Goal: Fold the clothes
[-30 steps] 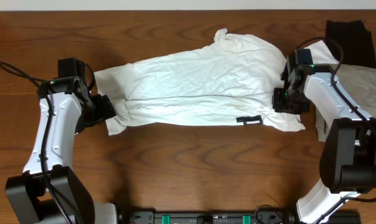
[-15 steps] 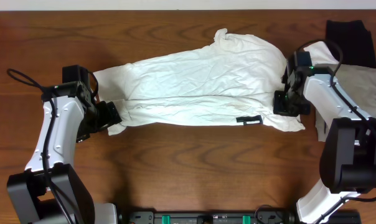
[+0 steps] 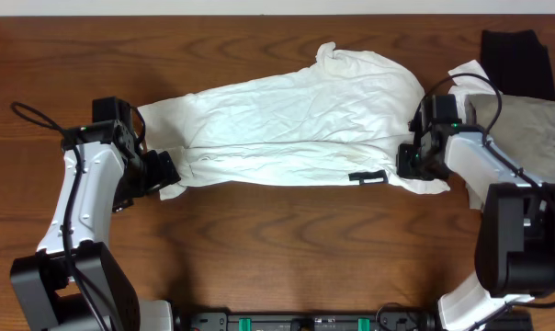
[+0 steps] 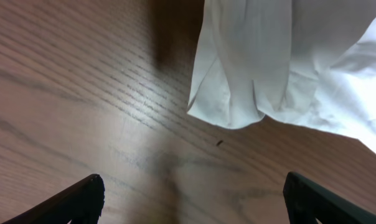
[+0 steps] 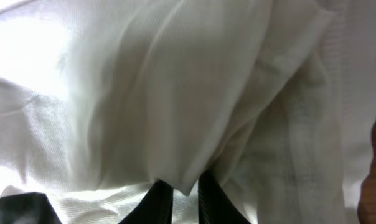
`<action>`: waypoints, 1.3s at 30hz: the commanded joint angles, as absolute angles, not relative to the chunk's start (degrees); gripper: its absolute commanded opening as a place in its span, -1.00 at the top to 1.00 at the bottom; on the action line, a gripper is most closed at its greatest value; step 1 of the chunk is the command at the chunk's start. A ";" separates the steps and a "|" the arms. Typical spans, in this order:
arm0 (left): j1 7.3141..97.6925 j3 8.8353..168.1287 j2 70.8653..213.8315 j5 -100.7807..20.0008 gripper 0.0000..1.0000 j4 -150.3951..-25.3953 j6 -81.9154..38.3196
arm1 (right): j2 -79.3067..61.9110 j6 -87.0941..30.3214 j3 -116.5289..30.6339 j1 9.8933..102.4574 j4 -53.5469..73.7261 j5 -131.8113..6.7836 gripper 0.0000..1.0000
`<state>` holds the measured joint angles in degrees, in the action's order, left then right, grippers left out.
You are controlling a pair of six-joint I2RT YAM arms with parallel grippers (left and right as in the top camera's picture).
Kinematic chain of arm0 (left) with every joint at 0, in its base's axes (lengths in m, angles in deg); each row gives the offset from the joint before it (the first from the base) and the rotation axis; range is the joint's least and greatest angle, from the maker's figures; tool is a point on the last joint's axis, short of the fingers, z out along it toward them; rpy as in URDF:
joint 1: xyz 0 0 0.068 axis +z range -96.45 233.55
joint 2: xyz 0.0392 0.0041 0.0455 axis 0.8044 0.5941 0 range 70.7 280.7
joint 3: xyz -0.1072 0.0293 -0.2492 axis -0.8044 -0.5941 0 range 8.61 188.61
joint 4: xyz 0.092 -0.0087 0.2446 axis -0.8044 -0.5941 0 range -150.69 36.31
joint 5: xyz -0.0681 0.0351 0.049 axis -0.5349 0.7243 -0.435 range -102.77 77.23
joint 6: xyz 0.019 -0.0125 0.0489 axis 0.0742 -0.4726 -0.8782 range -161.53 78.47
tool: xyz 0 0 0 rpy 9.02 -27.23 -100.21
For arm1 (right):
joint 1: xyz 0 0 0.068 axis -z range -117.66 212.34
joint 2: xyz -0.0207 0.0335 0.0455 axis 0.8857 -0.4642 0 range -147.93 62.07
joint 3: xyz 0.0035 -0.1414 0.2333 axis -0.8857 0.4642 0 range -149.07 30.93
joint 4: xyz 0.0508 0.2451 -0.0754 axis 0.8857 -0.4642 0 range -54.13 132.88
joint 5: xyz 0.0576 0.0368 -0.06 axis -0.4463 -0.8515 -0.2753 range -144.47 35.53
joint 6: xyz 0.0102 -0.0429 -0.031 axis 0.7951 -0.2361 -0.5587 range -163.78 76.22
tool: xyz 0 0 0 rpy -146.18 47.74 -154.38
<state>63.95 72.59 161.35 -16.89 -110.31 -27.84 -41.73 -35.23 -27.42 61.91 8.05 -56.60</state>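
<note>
T-shirt (image 5: 144, 93) cloth, thin, limp and light, sits pinched as a fold in my right claw (image 5: 183, 193), jaws nearly together. My left claw (image 4: 192, 186) gapes over bare table (image 4: 82, 93), just short of the shirt's corner, the hem I'd grab. Beyond, it sprawls across the wood.

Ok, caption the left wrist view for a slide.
Open left gripper hovers over the wooden table, just short of the white T-shirt's loose corner.
</note>
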 commanded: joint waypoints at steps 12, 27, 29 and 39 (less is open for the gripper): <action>64.08 72.20 161.40 -16.85 -0.93 -111.51 -27.54 | -44.44 -24.10 -18.61 66.22 5.60 -38.07 0.70; 64.10 71.76 161.40 -27.71 -0.99 -112.41 -29.22 | -44.44 -24.10 -18.61 66.24 6.71 -40.12 0.70; 64.10 71.00 161.40 -27.82 -0.99 -111.88 -29.22 | -44.44 -24.12 -18.61 66.24 6.82 -40.12 0.70; 64.10 61.82 161.40 -33.37 -0.93 -101.37 -29.44 | -44.44 -24.12 -18.61 66.24 6.73 -40.14 0.70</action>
